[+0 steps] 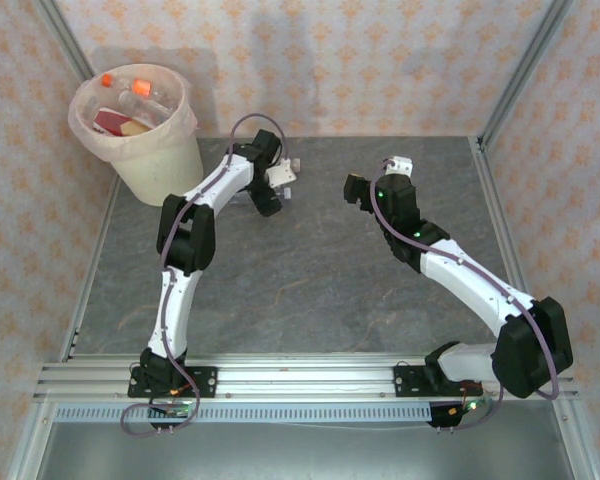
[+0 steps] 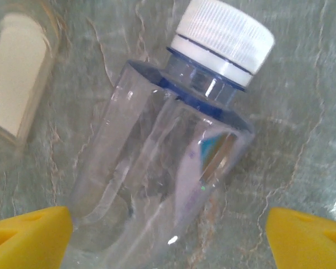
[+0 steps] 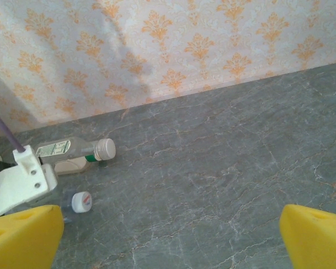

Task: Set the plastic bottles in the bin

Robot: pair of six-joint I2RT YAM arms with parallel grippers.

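We are seeing the released left tool [image 2: 168, 240] straddling a clear bottle [image 2: 151, 174] slanting lower left to upper right, white cap [image 2: 224, 39] pointing upper right; right tool [image 3: 171, 238] likewise released.

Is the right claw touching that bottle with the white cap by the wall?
Apart. The right wrist view shows bare table between the open right gripper and the bottle lying farther off.

white-capped clear bottle [image 2: 157, 179] lies outside the part-filled bin [image 1: 165, 165].
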